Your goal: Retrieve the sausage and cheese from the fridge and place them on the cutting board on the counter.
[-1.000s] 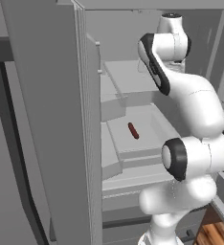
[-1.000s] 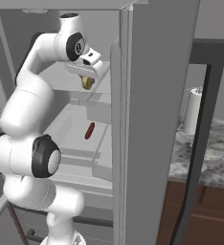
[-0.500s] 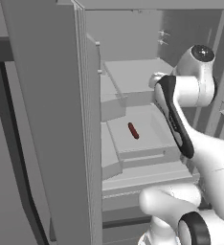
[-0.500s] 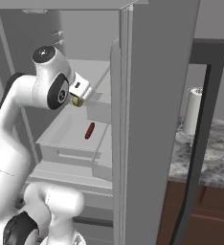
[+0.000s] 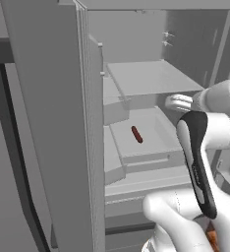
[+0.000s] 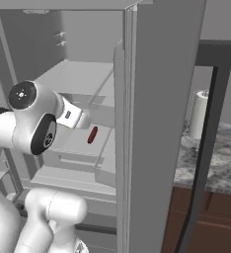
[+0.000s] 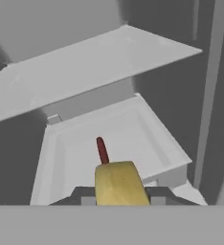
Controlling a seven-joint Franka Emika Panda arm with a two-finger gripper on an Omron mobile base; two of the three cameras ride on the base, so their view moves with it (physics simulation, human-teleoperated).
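The fridge (image 5: 48, 123) is open, and the jaws pinch a yellow cheese block (image 7: 119, 183). The sausage (image 5: 136, 134) lies in its tray (image 7: 147, 124); both must reach the cutting board.

Open fridge (image 5: 48, 123), pale drawer tray (image 5: 151, 147) (below a bare shelf (image 5: 149, 78)), sausage (image 5: 136, 134) lying on it

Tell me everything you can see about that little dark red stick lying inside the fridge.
It is the sausage: a small, slim, dark red-brown cylinder with rounded ends and a smooth, plain surface. It lies flat in a shallow white tray in the open fridge, under a flat shelf. It sits alone near the tray's middle, apart from its walls. Nothing grips it; in the hand view a yellow block is in front of it.
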